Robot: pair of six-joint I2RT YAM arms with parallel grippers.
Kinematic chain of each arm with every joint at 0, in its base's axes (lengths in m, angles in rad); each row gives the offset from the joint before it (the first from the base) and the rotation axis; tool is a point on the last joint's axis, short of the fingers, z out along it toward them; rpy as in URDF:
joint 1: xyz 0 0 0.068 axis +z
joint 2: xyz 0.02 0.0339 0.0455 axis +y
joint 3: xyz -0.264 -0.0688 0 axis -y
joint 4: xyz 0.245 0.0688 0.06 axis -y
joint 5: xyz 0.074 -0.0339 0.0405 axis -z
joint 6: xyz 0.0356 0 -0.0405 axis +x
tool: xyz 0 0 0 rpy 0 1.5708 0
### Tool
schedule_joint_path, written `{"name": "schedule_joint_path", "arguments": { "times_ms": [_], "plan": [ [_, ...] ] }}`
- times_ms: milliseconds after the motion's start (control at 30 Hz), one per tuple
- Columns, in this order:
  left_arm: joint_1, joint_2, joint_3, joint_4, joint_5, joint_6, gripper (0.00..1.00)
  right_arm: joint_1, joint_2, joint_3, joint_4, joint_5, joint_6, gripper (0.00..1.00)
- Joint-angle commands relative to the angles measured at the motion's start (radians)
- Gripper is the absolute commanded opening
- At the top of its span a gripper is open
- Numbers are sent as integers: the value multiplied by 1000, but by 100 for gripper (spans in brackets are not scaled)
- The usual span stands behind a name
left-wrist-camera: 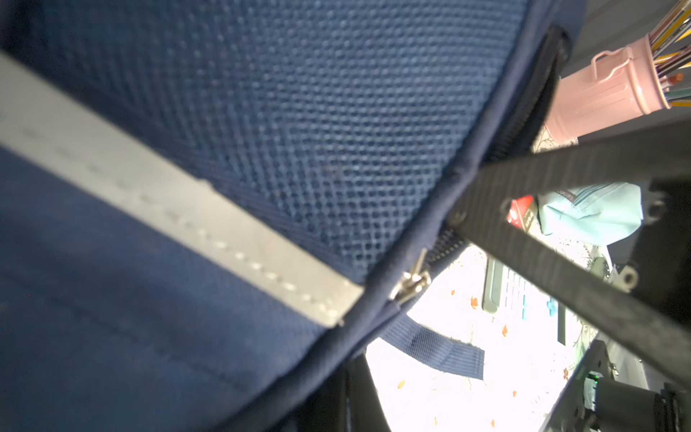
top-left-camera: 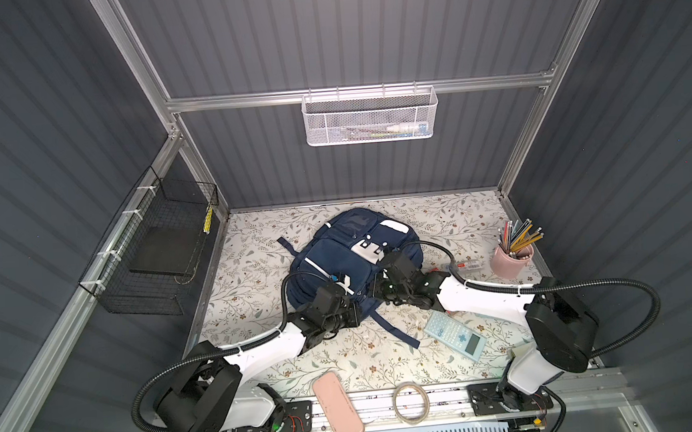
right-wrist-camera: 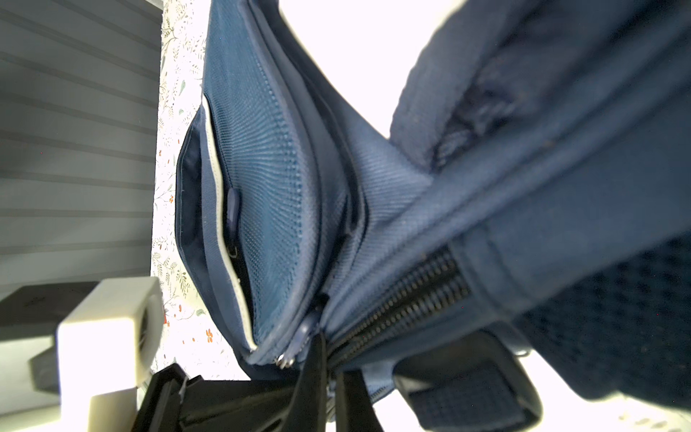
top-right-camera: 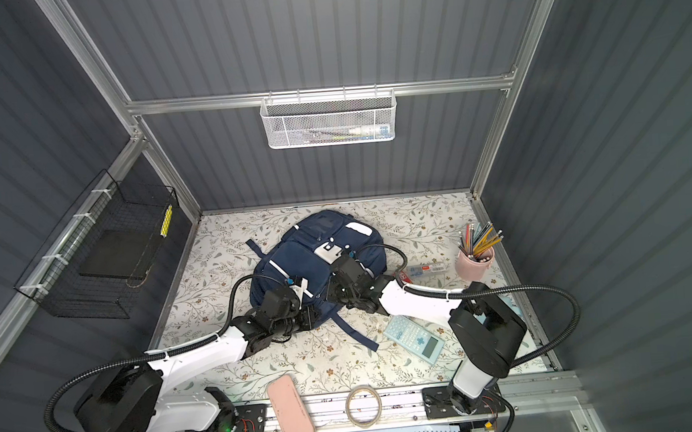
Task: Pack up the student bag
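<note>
Calculator (top-left-camera: 455, 336) and pencil cup (top-left-camera: 511, 261) sit near the student bag (top-left-camera: 339, 259).

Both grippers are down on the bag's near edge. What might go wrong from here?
1. The right gripper pinches the bag beside its closed zipper. The hold looks shallow and may slip.
2. The bag lies loose on the table, so a pull may drag it instead of opening it.
3. The right forearm hangs above the calculator, close to the pencil cup. A swing could knock either.
</note>
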Motion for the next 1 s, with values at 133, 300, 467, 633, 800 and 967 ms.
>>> {"name": "schedule_joint_path", "arguments": {
  "times_ms": [133, 300, 467, 633, 800, 967],
  "plan": [
    [-3, -59, -10, -52, -38, 16, 0, 18, 37, 24, 29, -47, -13, 42],
    [-3, -23, -16, 26, 34, -14, 20, 15, 122, 32, 73, -35, 25, 50],
    [-3, 26, -61, 69, 54, -48, 44, 1, 132, -38, 140, 21, 70, 52],
    [-2, -49, -68, 15, -36, -57, 38, -6, 152, -66, 151, 14, 69, 40],
    [0, -78, -3, -72, -68, -10, 7, -17, 153, -85, 174, 20, 74, 14],
    [5, -17, -23, -21, -36, -38, 4, -14, 125, -39, 170, -3, 56, 15]
  ]
}}
